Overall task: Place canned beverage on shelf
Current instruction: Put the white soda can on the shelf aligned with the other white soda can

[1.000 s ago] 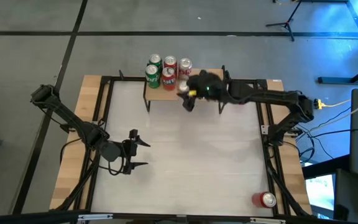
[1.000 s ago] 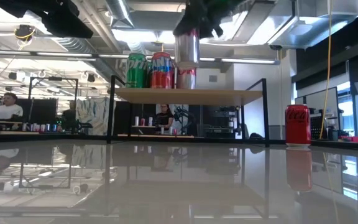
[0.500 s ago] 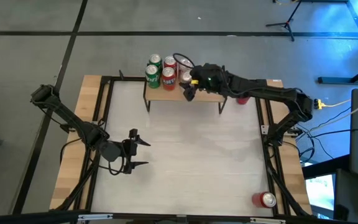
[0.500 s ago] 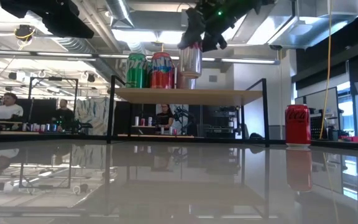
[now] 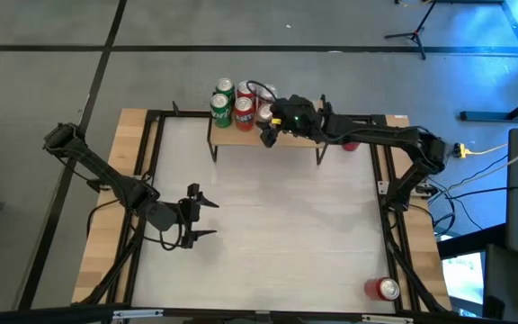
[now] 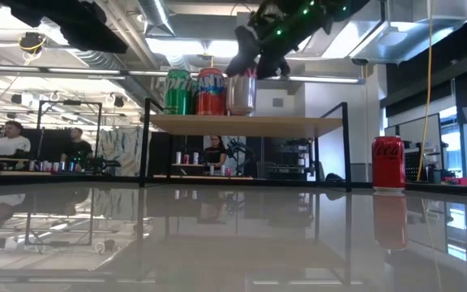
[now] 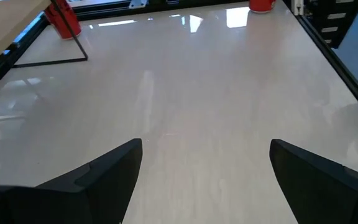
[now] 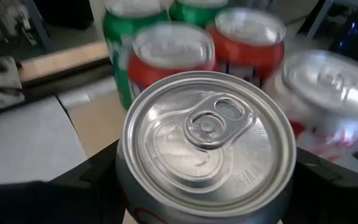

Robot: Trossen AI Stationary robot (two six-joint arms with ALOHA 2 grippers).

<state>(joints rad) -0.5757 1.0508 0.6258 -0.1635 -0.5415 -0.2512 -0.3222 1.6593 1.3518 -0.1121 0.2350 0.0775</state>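
- On the shelf (image 6: 246,123), the silver can (image 6: 241,94) stands upright, clamped by the right gripper (image 6: 258,63).
- Left gripper (image 5: 196,215) hovers, fingers apart.

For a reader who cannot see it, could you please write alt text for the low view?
The right gripper holds a silver can from above, its base on or just above the light-wood shelf, beside a red can and a green can. Another red can stands on the table to the right of the shelf.
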